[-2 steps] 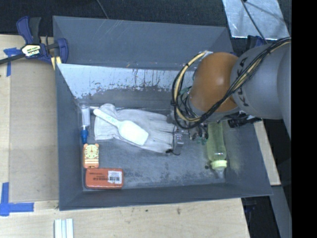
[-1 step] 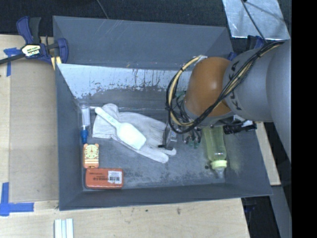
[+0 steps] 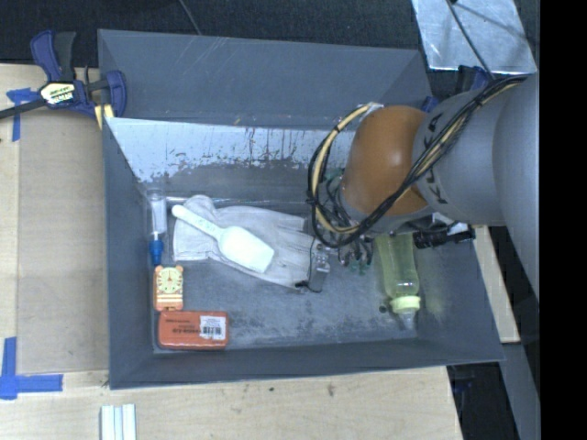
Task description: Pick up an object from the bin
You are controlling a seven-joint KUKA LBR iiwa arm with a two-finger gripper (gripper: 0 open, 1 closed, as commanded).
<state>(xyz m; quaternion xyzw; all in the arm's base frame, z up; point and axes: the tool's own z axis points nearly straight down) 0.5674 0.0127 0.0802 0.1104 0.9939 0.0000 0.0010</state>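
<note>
Orange labelled block [image 3: 191, 329] lies at the near left of the grey bin [image 3: 275, 85]. Beyond it a crumpled white cloth [image 3: 289, 235] spreads mid-floor, its right edge under the gripper [image 3: 318, 271]; whether that is clenched or released I cannot tell. The arm [image 3: 390, 168] slants down from the right, beside a yellow-green bottle [image 3: 400, 278].

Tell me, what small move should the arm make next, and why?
Probably lower a little onto the white cloth. The gripper is at that cloth's edge on the view's right, so the cloth is the nearest thing, while the greenish bottle lies farther to the right.
</note>
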